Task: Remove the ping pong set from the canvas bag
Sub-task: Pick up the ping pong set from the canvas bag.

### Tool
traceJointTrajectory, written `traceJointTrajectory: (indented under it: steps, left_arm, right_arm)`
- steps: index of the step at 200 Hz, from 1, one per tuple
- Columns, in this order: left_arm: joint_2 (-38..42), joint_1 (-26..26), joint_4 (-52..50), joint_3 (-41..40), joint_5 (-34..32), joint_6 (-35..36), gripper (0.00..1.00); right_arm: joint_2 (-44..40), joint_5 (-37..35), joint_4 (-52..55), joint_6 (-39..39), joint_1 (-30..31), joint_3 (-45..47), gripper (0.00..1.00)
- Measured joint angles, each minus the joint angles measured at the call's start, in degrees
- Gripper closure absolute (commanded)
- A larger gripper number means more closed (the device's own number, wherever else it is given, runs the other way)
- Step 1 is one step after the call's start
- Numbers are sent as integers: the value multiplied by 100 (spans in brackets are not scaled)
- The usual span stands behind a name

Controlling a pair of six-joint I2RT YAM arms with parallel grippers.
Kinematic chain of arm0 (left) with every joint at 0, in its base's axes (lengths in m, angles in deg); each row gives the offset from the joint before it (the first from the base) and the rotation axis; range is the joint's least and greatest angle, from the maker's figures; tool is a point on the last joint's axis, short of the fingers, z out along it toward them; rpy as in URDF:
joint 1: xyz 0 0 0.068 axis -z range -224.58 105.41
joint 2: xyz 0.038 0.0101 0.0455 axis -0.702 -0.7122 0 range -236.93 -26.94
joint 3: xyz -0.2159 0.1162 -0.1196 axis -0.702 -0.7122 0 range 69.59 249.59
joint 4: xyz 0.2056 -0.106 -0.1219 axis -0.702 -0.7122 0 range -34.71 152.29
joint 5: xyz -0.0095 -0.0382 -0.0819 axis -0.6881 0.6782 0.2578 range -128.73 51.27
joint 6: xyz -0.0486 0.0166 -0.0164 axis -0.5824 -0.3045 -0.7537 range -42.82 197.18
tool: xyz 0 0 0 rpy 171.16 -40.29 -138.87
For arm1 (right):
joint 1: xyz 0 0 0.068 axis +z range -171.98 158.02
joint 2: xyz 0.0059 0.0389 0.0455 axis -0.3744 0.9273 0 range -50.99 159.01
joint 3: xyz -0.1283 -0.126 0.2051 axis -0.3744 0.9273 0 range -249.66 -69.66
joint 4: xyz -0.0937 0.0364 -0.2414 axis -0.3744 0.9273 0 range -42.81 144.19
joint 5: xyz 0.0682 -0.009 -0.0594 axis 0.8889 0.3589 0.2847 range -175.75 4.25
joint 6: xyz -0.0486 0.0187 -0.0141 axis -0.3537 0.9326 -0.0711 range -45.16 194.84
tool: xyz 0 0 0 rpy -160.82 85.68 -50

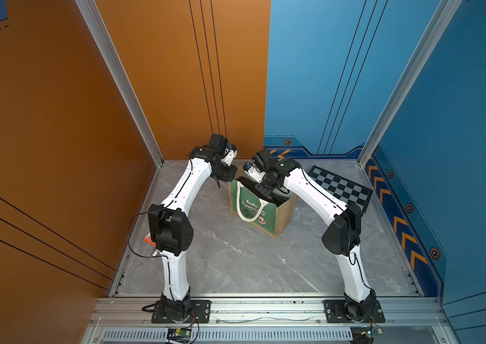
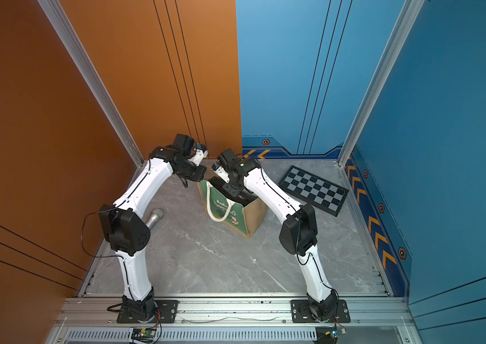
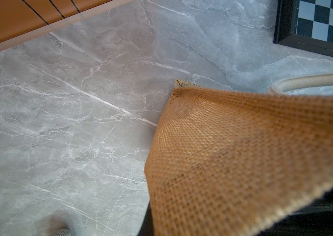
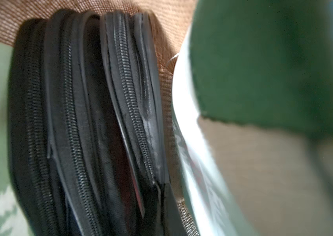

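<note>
The canvas bag (image 1: 253, 213) (image 2: 226, 210) stands mid-table, green front toward me, with tan burlap sides. The ping pong set (image 4: 84, 122), a black zipped case, sits upright inside it; its top shows in both top views (image 1: 280, 195) (image 2: 246, 195). My left gripper (image 1: 233, 178) (image 2: 202, 176) is at the bag's far left rim, shut on the burlap edge (image 3: 233, 153), which hides its fingers in the left wrist view. My right gripper (image 1: 265, 190) (image 2: 233, 189) reaches down into the bag's mouth. It is shut on the case's edge, and its fingertips are hidden.
A black-and-grey checkerboard (image 1: 341, 187) (image 2: 314, 189) (image 3: 324, 22) lies flat at the back right. A silver microphone (image 2: 153, 219) lies by the left arm's elbow, next to a small orange item (image 1: 148, 239). A white rope handle (image 1: 249, 208) hangs over the bag's front. The back wall is close behind the bag.
</note>
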Motion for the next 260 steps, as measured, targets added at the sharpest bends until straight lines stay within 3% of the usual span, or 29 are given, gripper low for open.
traceJointTrajectory:
  steps: [69, 129, 211, 260]
  left_arm:
    - [9, -48, 264, -44, 214, -149, 100]
    - [1117, 24, 2240, -2118, 350, -175, 100]
    - [1113, 83, 2302, -1982, 264, -326, 100]
    - [490, 120, 1615, -691, 46, -487, 100]
  right_arm:
    - [-599, 59, 4, -42, -42, 293, 100]
    - [-1528, 72, -15, -37, -55, 741, 100]
    - [-1941, 181, -306, 92, -52, 1237, 100]
    - [-2131, 271, -402, 181, -39, 1235, 100]
